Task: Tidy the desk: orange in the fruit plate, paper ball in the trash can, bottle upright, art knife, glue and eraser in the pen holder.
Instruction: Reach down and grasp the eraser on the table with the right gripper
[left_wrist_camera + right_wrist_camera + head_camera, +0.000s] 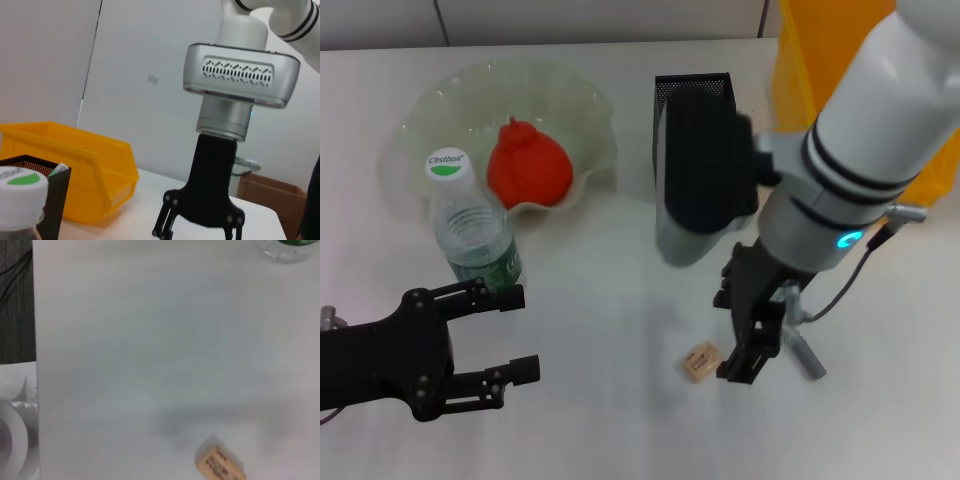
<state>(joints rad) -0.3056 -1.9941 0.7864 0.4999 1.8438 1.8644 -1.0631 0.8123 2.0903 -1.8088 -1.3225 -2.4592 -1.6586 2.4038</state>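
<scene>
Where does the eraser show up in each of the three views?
Head view: the eraser lies on the white table, just beside the right hand.
Left wrist view: not in it; the right hand fills the middle.
Right wrist view: the eraser sits near the bottom edge.
Shared landmark: the upright bottle, by its cap in the left wrist view and its base in the right wrist view.
</scene>
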